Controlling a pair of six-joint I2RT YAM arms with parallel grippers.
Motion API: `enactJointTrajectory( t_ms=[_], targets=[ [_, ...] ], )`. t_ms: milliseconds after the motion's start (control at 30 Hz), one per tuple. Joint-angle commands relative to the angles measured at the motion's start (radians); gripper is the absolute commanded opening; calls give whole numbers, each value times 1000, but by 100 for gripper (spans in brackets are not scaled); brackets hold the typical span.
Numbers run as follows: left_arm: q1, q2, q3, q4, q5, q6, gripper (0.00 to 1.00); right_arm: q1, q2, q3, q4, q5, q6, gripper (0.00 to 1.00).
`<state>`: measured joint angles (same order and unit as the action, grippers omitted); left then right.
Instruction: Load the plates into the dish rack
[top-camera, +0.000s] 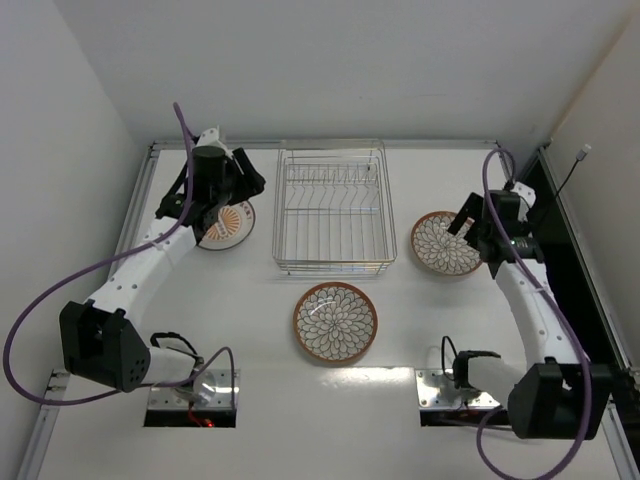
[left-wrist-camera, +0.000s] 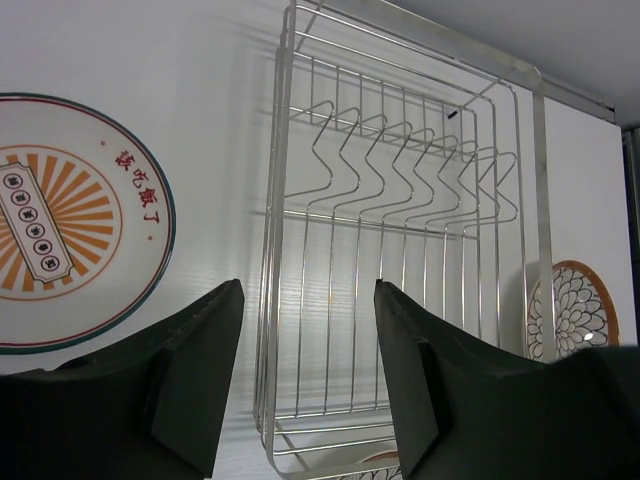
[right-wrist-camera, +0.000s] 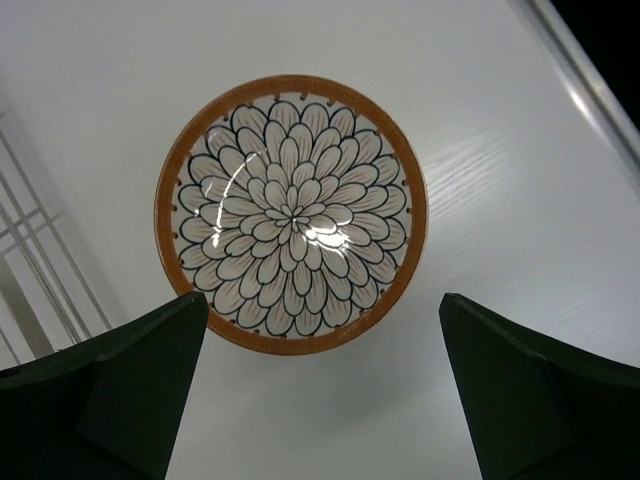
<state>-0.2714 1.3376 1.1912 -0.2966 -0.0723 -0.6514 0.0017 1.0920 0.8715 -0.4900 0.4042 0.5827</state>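
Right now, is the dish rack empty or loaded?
Empty. The dish rack shows only bare wire; three plates lie on the table.

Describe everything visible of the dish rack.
The dish rack is a rectangular basket of thin silver wire, with a row of zigzag divider prongs across its far half. It sits flat and empty on the white table. A plate lies left of it, another right, a third in front, none touching.
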Motion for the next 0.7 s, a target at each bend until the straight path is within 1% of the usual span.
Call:
enactJointTrajectory(
  t_ms=[0, 33, 67, 100, 133, 167, 200, 300, 433, 500, 567, 600, 667],
  targets=[
    [5, -32, -7, 40, 14, 7, 52, -133, 26, -60, 103, -274, -15, 100],
    [5, -32, -16, 50, 14, 7, 52, -170, 45, -92, 134, -377, -15, 100],
    [5, -32, -16, 50, 14, 7, 52, -207, 63, -110, 152, -427, -6, 100],
    [5, -32, -16, 50, 5, 7, 52, -279, 100, -130, 171, -521, 6, 100],
    [5, -32, -16, 50, 5, 16, 52, -314, 117, -170, 218, -572, 6, 97],
    [5, -32, -16, 50, 5, 16, 52, -377, 147, -187, 241, -664, 15, 97],
    [5, -32, -16, 50, 5, 16, 52, -403, 160, -203, 260, -697, 16, 96],
    [5, -32, -16, 50, 5, 16, 52, -475, 189, -223, 284, -746, 16, 96],
    [5, -32, -16, 50, 15, 16, 52, -522, 244, -232, 307, -794, 16, 96],
    [5, -32, -16, 50, 16, 16, 52, -537, 311, -232, 340, -847, 47, 96],
    [5, -32, -16, 50, 16, 16, 52, -548, 360, -241, 407, -907, 81, 91],
    [5, -32, -16, 50, 16, 16, 52, -548, 411, -250, 428, -923, 115, 89],
    [5, -32, -16, 50, 16, 16, 52, -557, 457, -250, 465, -947, 144, 85]
  ],
)
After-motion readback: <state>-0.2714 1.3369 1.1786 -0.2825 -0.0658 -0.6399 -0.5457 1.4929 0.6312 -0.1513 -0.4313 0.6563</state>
